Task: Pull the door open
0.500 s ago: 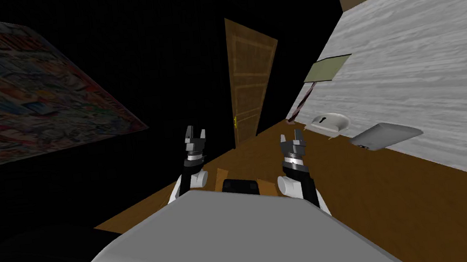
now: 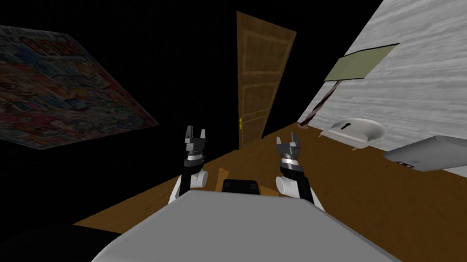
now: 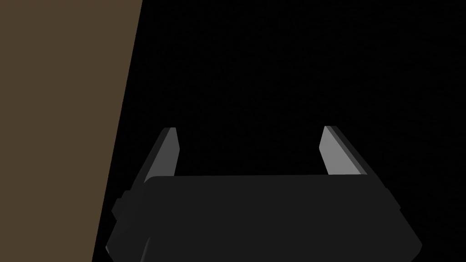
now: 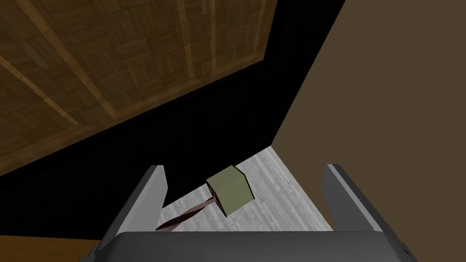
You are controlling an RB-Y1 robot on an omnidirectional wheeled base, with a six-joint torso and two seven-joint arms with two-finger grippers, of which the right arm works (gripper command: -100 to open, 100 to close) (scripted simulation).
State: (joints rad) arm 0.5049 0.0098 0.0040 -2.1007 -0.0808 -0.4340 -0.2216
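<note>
- Brown wooden floor [image 2: 397, 202] runs toward a black area.
- Brown panelled wooden door [image 2: 262, 75] stands far ahead, centre, well apart from both grippers.
- Left gripper [image 2: 194, 132] and right gripper [image 2: 288, 141], near: fingers apart.
- White basin [image 2: 354, 129] on the right wall; contents unclear.

Door handle [image 2: 239, 123] — a yellow speck, shape unreadable.

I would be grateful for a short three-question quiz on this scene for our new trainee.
1. True or false: the right gripper is shut on the door.
2. Fill in: the fingers of the left gripper stand ____.
3. The door is: A) ahead of both grippers, untouched; B) clamped by the left gripper; C) lying flat.
Key: 1 false; 2 open; 3 A.
</note>
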